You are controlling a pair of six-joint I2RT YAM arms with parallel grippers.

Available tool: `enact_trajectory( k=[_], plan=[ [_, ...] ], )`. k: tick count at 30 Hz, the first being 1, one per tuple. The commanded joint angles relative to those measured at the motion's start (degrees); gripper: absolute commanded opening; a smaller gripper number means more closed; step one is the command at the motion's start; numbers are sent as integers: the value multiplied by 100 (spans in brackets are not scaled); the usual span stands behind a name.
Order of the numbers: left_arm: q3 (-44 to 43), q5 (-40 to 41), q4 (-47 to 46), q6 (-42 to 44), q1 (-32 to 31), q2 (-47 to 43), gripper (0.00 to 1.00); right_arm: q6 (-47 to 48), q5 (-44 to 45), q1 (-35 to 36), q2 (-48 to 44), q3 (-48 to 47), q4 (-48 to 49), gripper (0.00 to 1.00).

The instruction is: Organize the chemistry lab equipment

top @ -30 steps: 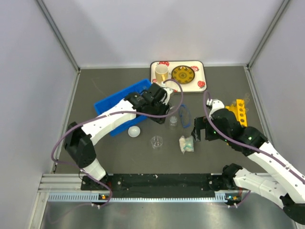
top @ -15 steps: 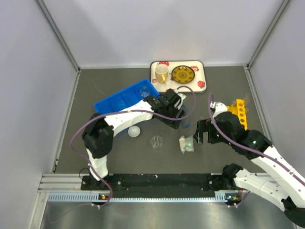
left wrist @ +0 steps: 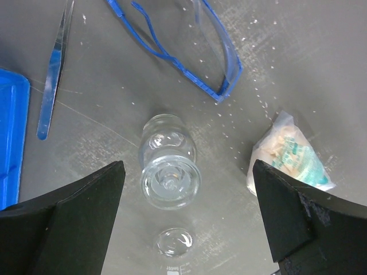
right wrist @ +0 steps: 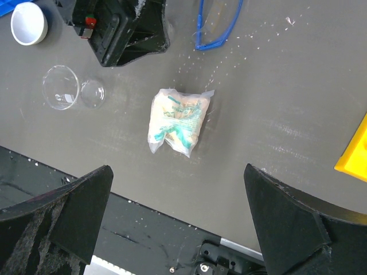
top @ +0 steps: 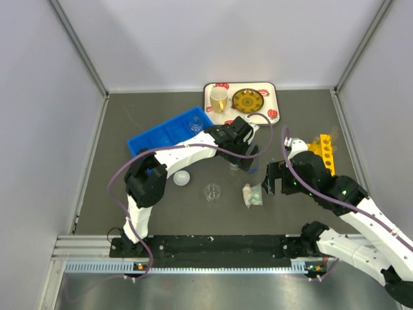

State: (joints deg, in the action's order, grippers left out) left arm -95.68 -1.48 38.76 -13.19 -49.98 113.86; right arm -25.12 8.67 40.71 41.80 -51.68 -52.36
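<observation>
L gripper (left wrist: pixel 186 215) wide open, empty — over beaker (left wrist: pixel 170 172); R gripper (right wrist: pixel 178 215) same, over packet (right wrist: pixel 175 121).

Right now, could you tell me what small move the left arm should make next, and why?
Probably lower the left gripper straight down around the small clear beaker. Its jaws stand open with that beaker upright below and between them, not yet gripped, and another beaker already sits in the blue tray.

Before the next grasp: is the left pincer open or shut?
Open: left pincer fingers stand wide apart, clear beaker visible between them.
</observation>
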Motion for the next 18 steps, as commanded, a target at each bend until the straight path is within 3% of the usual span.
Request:
enact_trajectory(
  k=[1, 18],
  plan=[
    [-232, 297, 35, 124, -12, 162, 99, -27, -5, -28, 12, -17, -2, 99],
    [-197, 578, 114, 185, 32, 479, 95, -98, 65, -28, 56, 44, 15, 99]
  ],
)
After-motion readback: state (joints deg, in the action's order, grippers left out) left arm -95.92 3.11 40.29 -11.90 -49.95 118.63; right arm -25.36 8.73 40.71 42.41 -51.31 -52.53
